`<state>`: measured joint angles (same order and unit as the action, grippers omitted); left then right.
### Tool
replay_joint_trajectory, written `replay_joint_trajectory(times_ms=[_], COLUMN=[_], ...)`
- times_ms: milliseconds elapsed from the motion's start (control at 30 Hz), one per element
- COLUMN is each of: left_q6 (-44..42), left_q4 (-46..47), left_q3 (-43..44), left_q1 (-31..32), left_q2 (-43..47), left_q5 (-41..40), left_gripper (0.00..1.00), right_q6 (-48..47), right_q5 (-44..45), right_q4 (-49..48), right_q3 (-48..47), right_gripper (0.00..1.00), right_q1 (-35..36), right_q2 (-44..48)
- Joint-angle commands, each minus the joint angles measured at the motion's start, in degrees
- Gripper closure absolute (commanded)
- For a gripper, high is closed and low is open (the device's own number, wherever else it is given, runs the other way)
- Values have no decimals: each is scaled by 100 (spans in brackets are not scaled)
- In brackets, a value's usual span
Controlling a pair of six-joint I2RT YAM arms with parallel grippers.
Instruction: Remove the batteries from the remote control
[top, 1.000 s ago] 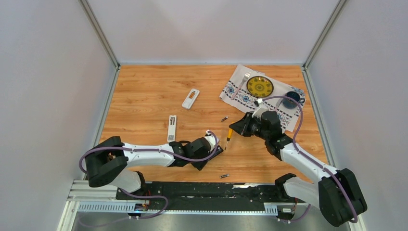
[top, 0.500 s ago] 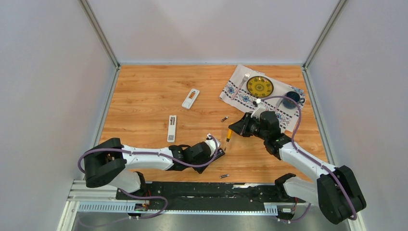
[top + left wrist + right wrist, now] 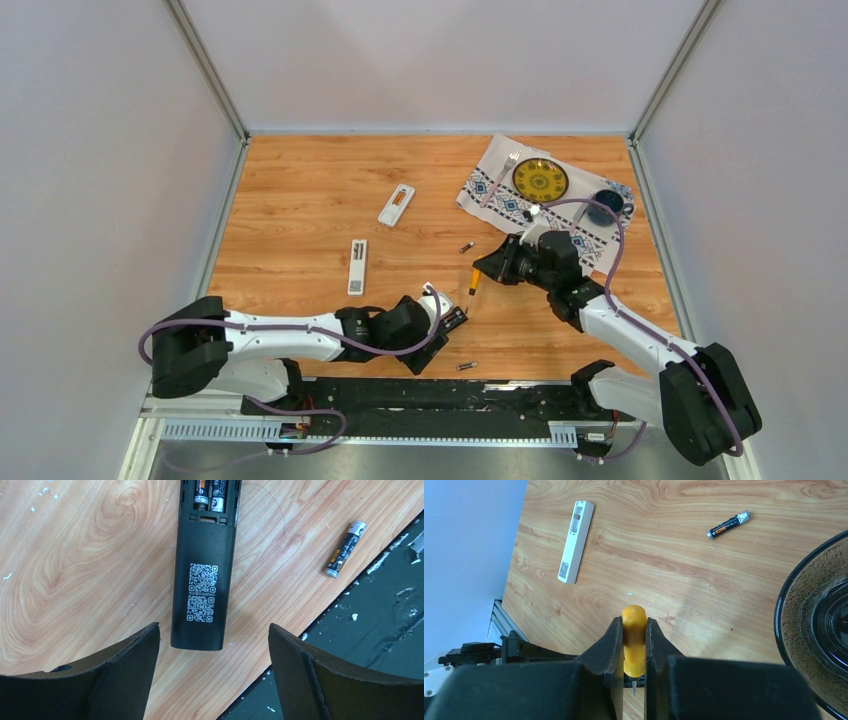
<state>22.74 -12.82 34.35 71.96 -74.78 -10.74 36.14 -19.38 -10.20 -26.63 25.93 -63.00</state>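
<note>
At the near table edge lies a loose battery (image 3: 345, 549), already out. Just beyond it the left gripper (image 3: 212, 632) hangs low with its fingers apart, one on each side of the near end of the black remote (image 3: 202, 580), gripping nothing. The remote lies back-up with its cover off, and two batteries (image 3: 218, 494) sit side by side in the bay at its far end. To the right, the right gripper (image 3: 634, 622) is clamped on the yellow handle of a screwdriver (image 3: 634, 647), tip angled down near the remote. The step in hand looks like prying out this pair. Next, the left fingers should close on the remote's body to pin it, and the tip must get under a battery end without slipping. Farther off lie another battery (image 3: 729, 525) and a white remote (image 3: 575, 540), well apart. The bay is cut off at the top of the left wrist view, and the top view hides most of the remote under the gripper. Whether the tip touches the remote I cannot tell.
</note>
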Motion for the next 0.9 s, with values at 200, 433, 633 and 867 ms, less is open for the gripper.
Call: replay_joint_trajectory(times_ms=[200, 433, 633, 867], left_q6=[116, 73, 169, 240], left_q4=[174, 482, 973, 1141], left_q3=[-156, -227, -508, -614], left_q1=[19, 2, -235, -288], left_q2=[-27, -247, -344, -440], left_q5=[-68, -279, 116, 336], left_gripper=[16, 18, 23, 35], right_q6=[-142, -292, -345, -362], right_q5=[83, 92, 101, 145], right_q4=[-202, -18, 53, 26], right_q3=[-272, -334, -360, -316], right_gripper=[100, 100, 100, 100], right_q1=[79, 70, 70, 79], right_q2=[-98, -37, 16, -36])
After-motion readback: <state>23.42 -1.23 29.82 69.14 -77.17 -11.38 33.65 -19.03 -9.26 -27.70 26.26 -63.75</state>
